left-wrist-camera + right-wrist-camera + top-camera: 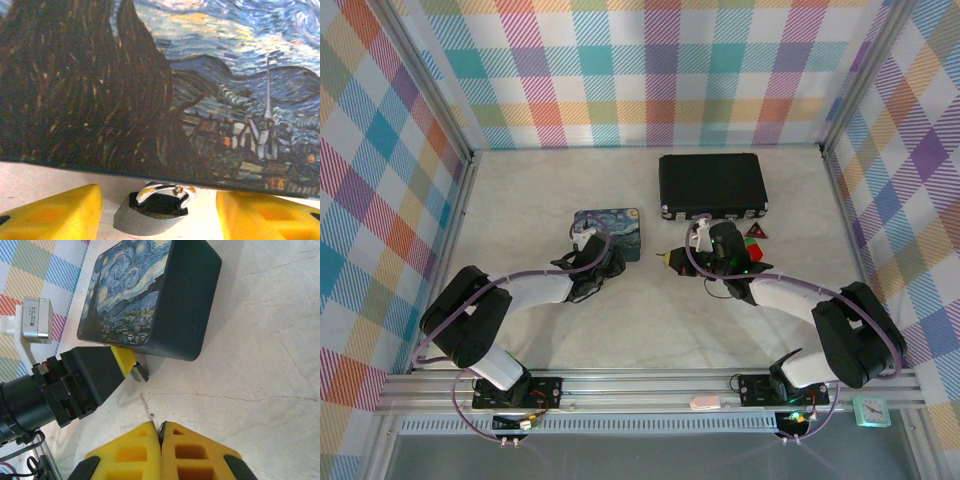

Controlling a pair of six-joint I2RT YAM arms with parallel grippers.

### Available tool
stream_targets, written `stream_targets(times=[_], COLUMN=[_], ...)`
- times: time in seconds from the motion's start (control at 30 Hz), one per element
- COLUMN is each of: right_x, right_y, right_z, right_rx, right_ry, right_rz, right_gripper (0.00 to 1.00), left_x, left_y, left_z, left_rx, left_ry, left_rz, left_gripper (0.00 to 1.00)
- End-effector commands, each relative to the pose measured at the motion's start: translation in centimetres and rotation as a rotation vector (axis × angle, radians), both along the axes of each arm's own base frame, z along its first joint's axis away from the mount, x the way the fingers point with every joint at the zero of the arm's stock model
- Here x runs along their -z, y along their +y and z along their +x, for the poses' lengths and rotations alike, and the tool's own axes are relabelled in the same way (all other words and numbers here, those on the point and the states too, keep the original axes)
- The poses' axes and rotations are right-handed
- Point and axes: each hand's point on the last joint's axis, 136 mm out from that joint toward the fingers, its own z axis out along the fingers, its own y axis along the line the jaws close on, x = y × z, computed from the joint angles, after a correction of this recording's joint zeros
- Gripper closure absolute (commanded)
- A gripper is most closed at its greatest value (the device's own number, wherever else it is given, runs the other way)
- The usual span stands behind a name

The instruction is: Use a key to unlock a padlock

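Observation:
The tiny black padlock (152, 212) lies on the table against the near side of the blue painted tin (165, 85), its silvery shackle toward the tin. My left gripper (160, 220) is open, its yellow fingers (55, 212) standing on either side of the padlock with a gap on each side. In the right wrist view the padlock (140, 372) shows beside a left finger (122, 359). My right gripper (161, 427) is shut on the thin silvery key (150, 412), whose blade points at the padlock from a short distance. From above, the left gripper (610, 262) and right gripper (670, 257) face each other.
The blue tin (607, 228) lies left of centre. A large black case (712, 185) stands at the back, with small red and green blocks (756, 232) just in front of it, beside the right arm. Checked walls enclose three sides.

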Motion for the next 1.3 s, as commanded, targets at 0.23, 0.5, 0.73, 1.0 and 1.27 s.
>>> stream_targets(times=[0.23,0.5,0.73,1.0,1.27], right_x=[-1.6,-1.9,-2.0,-2.2,-2.0], right_y=[0.5,0.3,0.5,0.0,0.1], right_z=[0.1,0.0,0.1,0.1,0.2], right_rx=[-0.01,-0.002,-0.007,0.011,0.015], right_ry=[-0.037,-0.047,-0.04,-0.051,-0.047], right_rz=[0.03,0.026,0.037,0.023,0.023], right_gripper=[1.0,1.0,1.0,1.0,1.0], left_x=[1.1,0.4,1.1,3.8,3.9], left_y=[-0.1,0.9,-0.6,-1.7,-1.1], left_z=[-0.1,-1.3,0.2,-0.1,0.2], left_rx=[0.118,0.196,0.284,0.315,0.278], left_ry=[-0.002,0.032,0.045,0.128,0.133], left_rz=[0.066,0.09,0.019,-0.008,0.002], left_gripper=[0.52,0.55,0.6,0.63,0.78])
